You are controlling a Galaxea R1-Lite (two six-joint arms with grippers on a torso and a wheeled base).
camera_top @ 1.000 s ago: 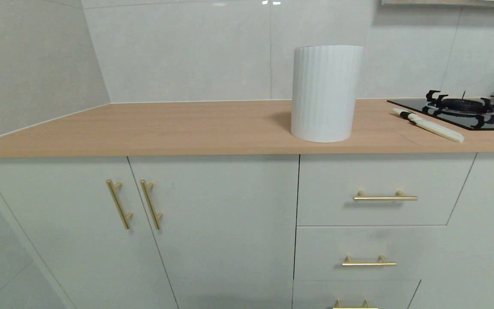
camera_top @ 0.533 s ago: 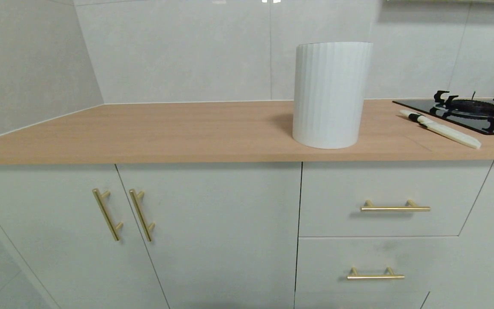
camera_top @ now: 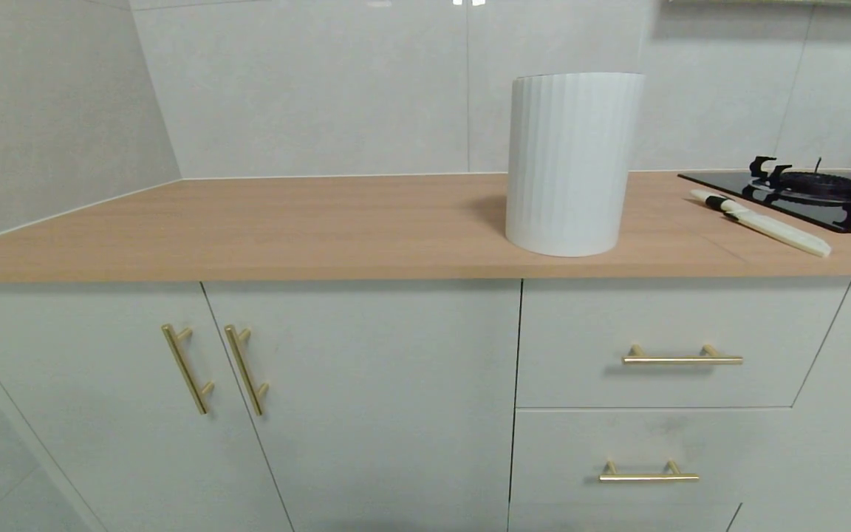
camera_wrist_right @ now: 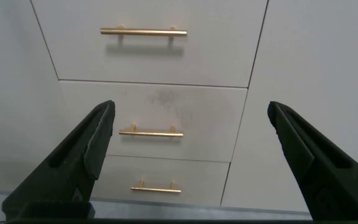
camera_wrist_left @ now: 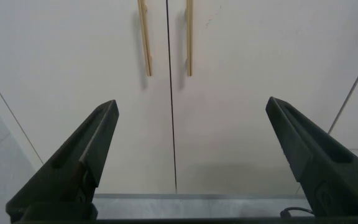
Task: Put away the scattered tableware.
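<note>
A tall white ribbed holder (camera_top: pixel 573 162) stands on the wooden countertop (camera_top: pixel 307 222). To its right a white knife with a black band (camera_top: pixel 761 222) lies flat near the counter's front edge. My left gripper (camera_wrist_left: pixel 191 124) is open, low in front of the double cabinet doors with gold handles (camera_wrist_left: pixel 166 37). My right gripper (camera_wrist_right: pixel 188 130) is open too, facing the drawer fronts and their gold handles (camera_wrist_right: pixel 143 32).
A black gas hob with a burner grate (camera_top: pixel 813 185) sits at the counter's far right, just behind the knife. Tiled walls close the back and the left corner. Below the counter are two cabinet doors (camera_top: pixel 248 406) and stacked drawers (camera_top: pixel 680 347).
The camera moved closer and slightly right over the second; the holder and knife look larger. In the last half second the picture barely shifted. Nothing on the counter moved.
</note>
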